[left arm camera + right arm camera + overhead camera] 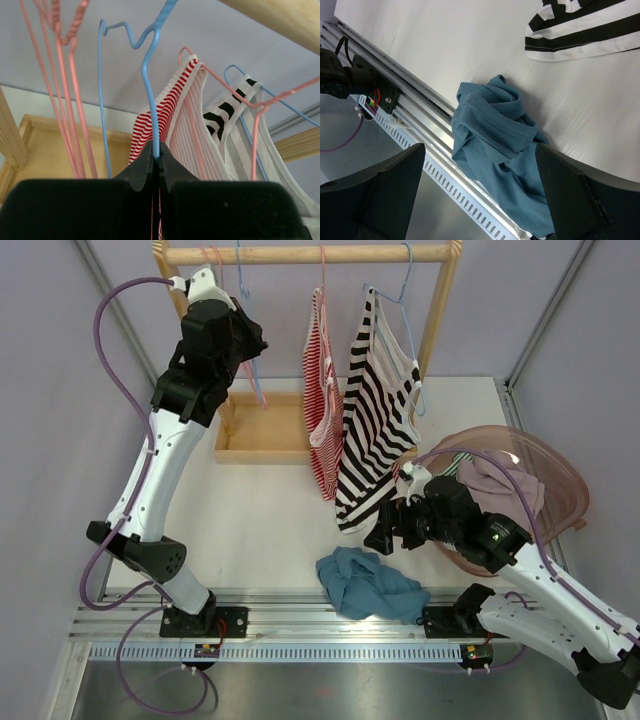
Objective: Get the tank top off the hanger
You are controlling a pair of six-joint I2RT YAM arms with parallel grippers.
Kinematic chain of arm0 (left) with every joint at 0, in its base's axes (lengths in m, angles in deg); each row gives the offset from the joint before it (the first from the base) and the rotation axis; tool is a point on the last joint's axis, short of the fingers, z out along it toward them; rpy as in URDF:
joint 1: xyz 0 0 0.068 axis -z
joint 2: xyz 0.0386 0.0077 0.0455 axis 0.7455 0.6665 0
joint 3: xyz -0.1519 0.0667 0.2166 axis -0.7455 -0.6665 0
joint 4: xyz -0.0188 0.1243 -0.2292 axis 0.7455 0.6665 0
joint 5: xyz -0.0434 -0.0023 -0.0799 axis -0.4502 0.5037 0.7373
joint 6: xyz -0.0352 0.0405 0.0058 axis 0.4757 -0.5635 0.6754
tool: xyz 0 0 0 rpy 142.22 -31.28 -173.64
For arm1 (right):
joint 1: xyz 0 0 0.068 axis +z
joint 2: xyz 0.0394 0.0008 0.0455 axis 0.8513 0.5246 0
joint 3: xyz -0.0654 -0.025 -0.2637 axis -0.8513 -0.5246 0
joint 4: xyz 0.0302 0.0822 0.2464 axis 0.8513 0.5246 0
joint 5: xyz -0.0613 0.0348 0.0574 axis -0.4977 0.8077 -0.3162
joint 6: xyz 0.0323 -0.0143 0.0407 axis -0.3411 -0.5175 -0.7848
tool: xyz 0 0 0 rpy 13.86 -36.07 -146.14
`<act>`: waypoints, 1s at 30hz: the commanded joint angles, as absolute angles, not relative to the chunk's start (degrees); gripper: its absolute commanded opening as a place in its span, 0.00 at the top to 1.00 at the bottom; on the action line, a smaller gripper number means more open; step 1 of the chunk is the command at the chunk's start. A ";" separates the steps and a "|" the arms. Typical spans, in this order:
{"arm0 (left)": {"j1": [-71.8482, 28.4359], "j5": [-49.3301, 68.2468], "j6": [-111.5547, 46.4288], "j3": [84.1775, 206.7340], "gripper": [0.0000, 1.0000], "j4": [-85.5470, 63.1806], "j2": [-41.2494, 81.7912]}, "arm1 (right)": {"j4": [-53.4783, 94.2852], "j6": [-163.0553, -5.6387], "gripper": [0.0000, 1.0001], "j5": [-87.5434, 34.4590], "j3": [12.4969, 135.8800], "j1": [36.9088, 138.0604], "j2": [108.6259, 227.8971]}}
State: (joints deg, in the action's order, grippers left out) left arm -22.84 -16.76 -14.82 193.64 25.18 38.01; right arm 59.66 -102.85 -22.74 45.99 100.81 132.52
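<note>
A teal tank top [370, 585] lies crumpled on the table at the front edge, partly over the metal rail; it also shows in the right wrist view [495, 135]. My right gripper [385, 530] hangs open just above it [479, 147], holding nothing. My left gripper [248, 352] is up by the wooden rail [300, 254], shut on the wire of a bare blue hanger [150, 70], with the jaws [158, 150] pinched on the wire. No garment shows on that hanger [240, 275].
A red-striped tank top [322, 410] and a black-and-white striped one [375, 410] hang on the rail. Empty pink hangers [65, 90] hang beside the blue one. A wooden tray [262, 430] forms the rack base. A pink basket [560, 475] of clothes stands at right.
</note>
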 commanded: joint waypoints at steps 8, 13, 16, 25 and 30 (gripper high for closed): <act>-26.23 -11.64 -12.33 189.83 1.00 20.36 37.33 | 47.59 -103.98 0.01 -13.17 42.50 101.86 140.52; -26.32 -10.58 -11.80 186.85 0.68 19.66 34.87 | 49.33 -106.18 0.00 -23.35 44.07 107.04 147.37; -26.32 -9.44 -12.06 184.91 0.50 18.61 32.32 | 53.02 -108.38 0.01 -31.44 46.01 110.99 151.58; -26.23 -4.08 -13.82 178.77 0.01 17.20 19.78 | 56.55 -116.73 0.01 -44.64 46.90 122.86 167.41; -26.23 -5.91 -15.66 174.98 0.01 18.33 11.59 | 52.59 -118.48 0.01 -41.92 46.45 126.12 174.44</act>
State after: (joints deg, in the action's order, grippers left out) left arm -26.08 -6.31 -13.38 176.20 20.77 16.30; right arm 54.37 -115.44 -39.77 45.25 124.14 171.78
